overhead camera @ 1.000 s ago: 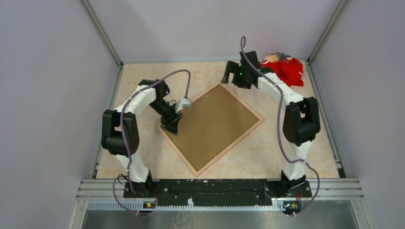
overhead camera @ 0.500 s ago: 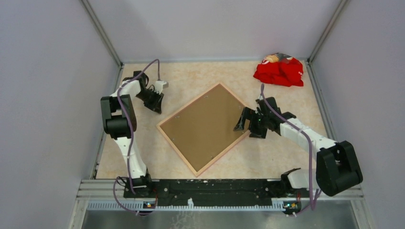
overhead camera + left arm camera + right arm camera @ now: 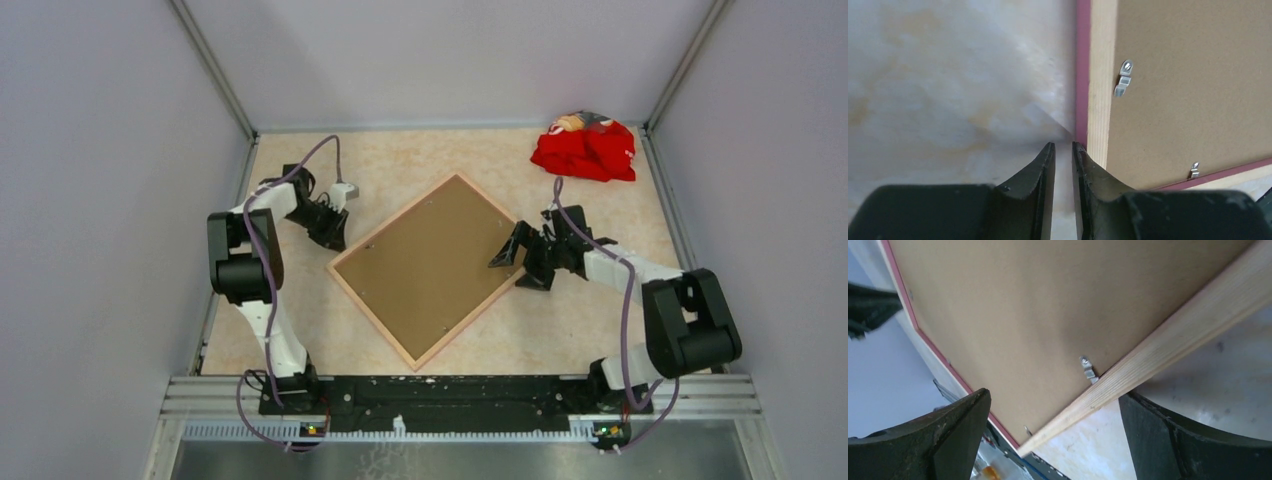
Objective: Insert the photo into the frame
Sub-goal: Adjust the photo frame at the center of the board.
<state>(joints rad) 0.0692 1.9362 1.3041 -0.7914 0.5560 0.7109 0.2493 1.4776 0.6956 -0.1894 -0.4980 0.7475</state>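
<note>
The left gripper [image 3: 1062, 148] shows a narrow, empty slit between its jaws, its tips just beside the left corner of the frame [image 3: 1098, 75]. The right gripper [image 3: 1055, 397] gapes wide, with the frame's right corner between its fingers. The frame lies back-up in the middle of the table [image 3: 560, 330], turned cornerwise, with a brown backing board [image 3: 425, 265] filling it. Bare tabletop rings it. A red cloth [image 3: 585, 150] sits at the far right corner, and grey walls close in the sides.
</note>
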